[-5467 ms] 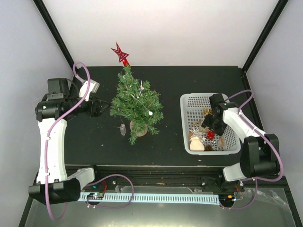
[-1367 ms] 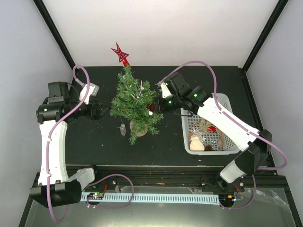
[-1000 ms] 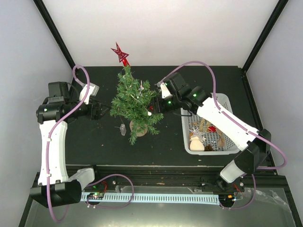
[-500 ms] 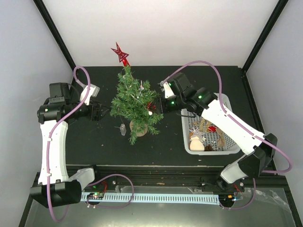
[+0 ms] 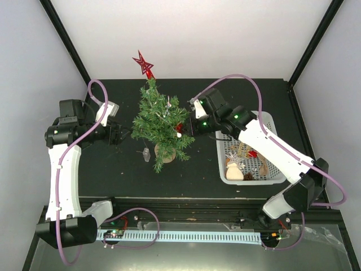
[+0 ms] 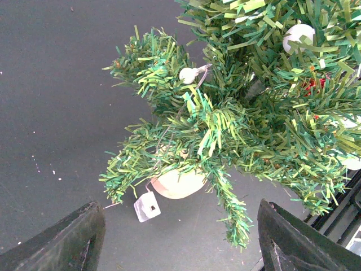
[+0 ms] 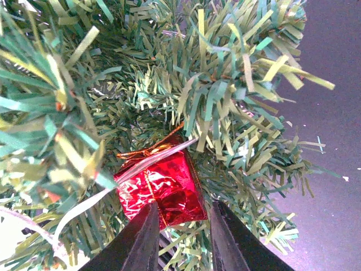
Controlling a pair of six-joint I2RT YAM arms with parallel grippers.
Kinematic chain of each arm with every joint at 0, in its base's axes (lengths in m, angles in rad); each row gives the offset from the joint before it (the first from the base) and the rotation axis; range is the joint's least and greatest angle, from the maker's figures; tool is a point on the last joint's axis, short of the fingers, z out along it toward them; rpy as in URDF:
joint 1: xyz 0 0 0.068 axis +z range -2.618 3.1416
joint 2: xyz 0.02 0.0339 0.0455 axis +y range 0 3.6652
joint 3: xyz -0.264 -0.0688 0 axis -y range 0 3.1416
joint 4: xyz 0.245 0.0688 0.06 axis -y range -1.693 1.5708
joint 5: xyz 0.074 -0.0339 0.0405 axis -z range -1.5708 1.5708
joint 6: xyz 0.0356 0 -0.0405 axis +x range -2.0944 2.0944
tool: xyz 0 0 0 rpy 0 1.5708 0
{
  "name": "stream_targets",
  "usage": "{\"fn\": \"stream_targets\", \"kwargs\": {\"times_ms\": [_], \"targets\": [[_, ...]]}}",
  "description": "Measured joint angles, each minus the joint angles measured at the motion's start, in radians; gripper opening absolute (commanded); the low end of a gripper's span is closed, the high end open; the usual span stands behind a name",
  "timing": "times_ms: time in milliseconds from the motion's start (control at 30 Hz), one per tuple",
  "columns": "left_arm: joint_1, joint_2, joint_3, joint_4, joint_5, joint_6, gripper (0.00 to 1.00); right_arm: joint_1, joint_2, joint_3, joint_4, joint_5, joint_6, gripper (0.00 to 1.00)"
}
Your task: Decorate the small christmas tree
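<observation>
On the dark table [image 5: 113,169], left of centre: one small christmas tree [image 5: 161,121], upright on its tan base, red star [image 5: 144,63] on top. We note the left gripper [image 5: 117,135] near the branches facing it, jaws wide apart, holding nothing. Right gripper [image 5: 189,129] in the opposite branches, jaws narrow, flanking a red foil gift [image 7: 163,192]; whether they pinch it we cannot tell. White basket [image 5: 221,121] stands beyond.

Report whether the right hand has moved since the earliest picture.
Yes. The right hand left the white basket and travelled left; it now sits at the right-side branches of the small christmas tree.
</observation>
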Motion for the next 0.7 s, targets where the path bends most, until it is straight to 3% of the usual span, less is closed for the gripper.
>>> {"fn": "stream_targets", "kwargs": {"times_ms": [200, 433, 700], "targets": [[0.0, 0.0, 0.0, 0.0, 0.0, 0.0, 0.75, 0.0, 0.017, 0.005, 0.004, 0.004, 0.0, 0.29], [0.0, -0.008, -0.001, 0.001, -0.016, 0.0, 0.76, -0.001, -0.008, 0.015, -0.043, 0.066, -0.008, 0.54], [0.004, -0.069, 0.002, -0.002, -0.063, 0.014, 0.76, -0.013, -0.164, -0.006, -0.102, 0.152, -0.017, 0.56]]}}
